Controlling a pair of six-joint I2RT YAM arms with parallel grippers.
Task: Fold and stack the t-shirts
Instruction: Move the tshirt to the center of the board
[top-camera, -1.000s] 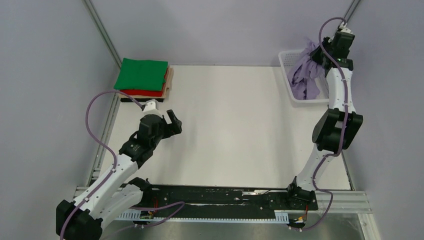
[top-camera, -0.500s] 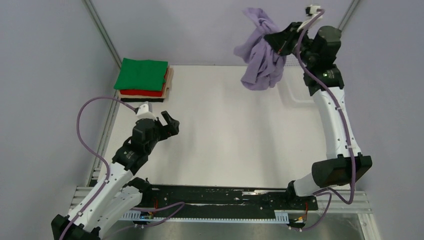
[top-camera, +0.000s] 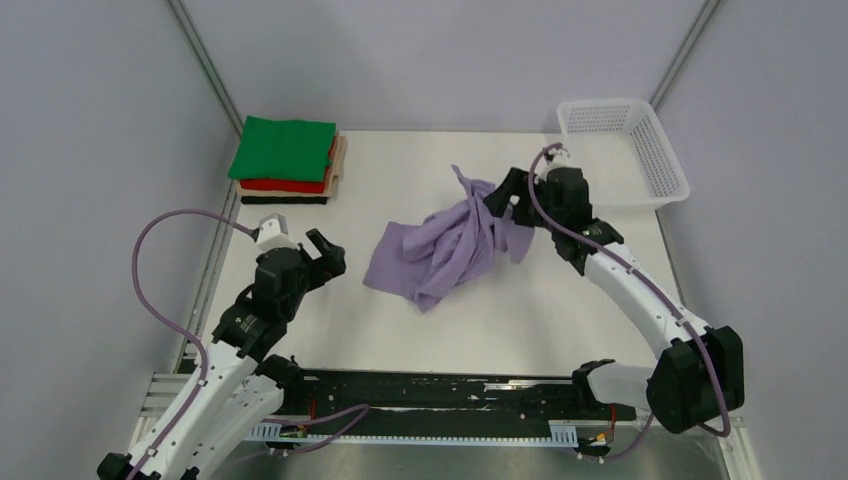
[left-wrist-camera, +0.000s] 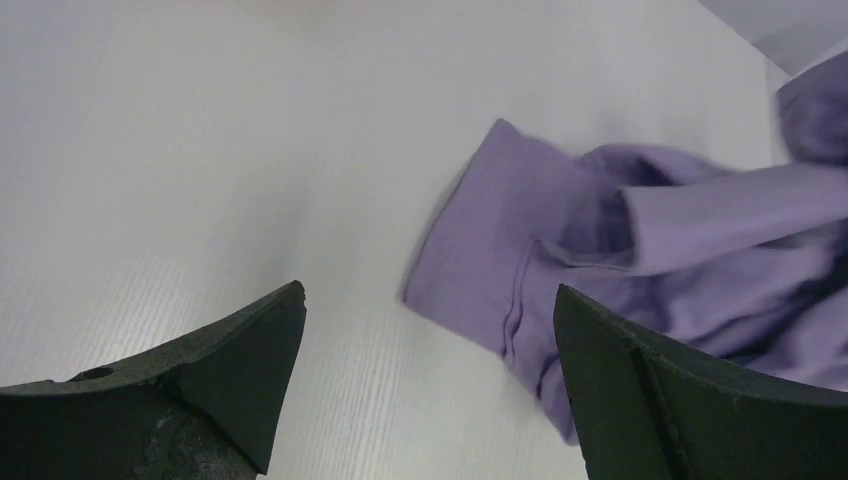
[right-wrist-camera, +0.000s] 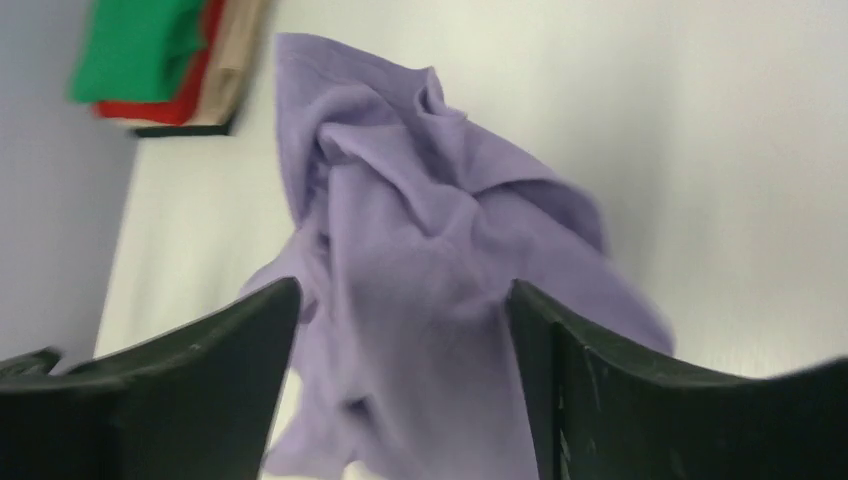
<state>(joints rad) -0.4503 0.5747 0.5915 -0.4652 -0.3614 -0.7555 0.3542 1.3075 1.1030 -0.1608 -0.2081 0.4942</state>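
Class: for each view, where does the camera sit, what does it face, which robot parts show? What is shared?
Top external: above and behind, looking down at the table; left arm and right arm show.
Left wrist: arm-mounted, faces the lavender t-shirt; left gripper shows.
Right wrist: arm-mounted, faces that t-shirt and the folded stack; right gripper shows.
Shared: the lavender t-shirt.

Crumpled purple shirt (top-camera: 445, 245) fills the middle of the table (top-camera: 450, 330); folded stack (top-camera: 285, 160) blocks ten o'clock, basket (top-camera: 625, 150) two o'clock. Bare surface lies open toward six o'clock.
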